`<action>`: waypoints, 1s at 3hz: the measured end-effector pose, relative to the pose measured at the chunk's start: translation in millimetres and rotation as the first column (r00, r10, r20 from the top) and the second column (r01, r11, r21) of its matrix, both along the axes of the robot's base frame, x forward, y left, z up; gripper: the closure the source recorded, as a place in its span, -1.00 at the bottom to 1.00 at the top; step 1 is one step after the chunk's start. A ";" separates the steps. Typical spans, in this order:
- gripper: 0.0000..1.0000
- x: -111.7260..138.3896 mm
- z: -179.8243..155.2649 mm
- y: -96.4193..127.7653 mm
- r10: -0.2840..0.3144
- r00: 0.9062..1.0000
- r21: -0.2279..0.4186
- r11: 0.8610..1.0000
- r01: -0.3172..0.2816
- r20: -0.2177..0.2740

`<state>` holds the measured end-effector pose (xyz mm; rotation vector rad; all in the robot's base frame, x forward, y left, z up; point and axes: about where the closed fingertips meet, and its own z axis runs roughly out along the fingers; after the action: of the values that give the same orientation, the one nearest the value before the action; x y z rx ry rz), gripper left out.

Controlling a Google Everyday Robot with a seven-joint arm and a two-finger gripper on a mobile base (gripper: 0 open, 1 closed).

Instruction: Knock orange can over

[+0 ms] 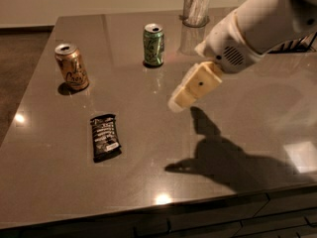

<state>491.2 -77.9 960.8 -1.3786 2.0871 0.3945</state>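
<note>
The orange can point(72, 66) stands upright near the left edge of the grey table point(148, 152); it is orange-gold with a silver top and dark cursive lettering. My gripper point(177, 103) hangs above the middle of the table, well to the right of the orange can and apart from it. Its cream-coloured fingers point(195, 86) point down and to the left.
A green can point(153, 44) stands upright at the back, between the orange can and the gripper. A black snack packet point(105, 136) lies flat in front of the orange can. A clear glass cup point(195, 6) stands at the far edge. A dark rack point(303, 42) is at the right.
</note>
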 end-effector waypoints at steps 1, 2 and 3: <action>-1.00 2.3 -10.8 32.9 -0.022 0.998 0.061 0.998 0.019 0.051; -1.00 9.0 -15.4 60.9 -0.042 0.989 0.098 0.995 0.028 0.141; -1.00 25.5 -5.2 80.3 -0.096 0.963 0.180 0.982 0.051 0.251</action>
<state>516.7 2.5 955.6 -1.1796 1.8390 0.3359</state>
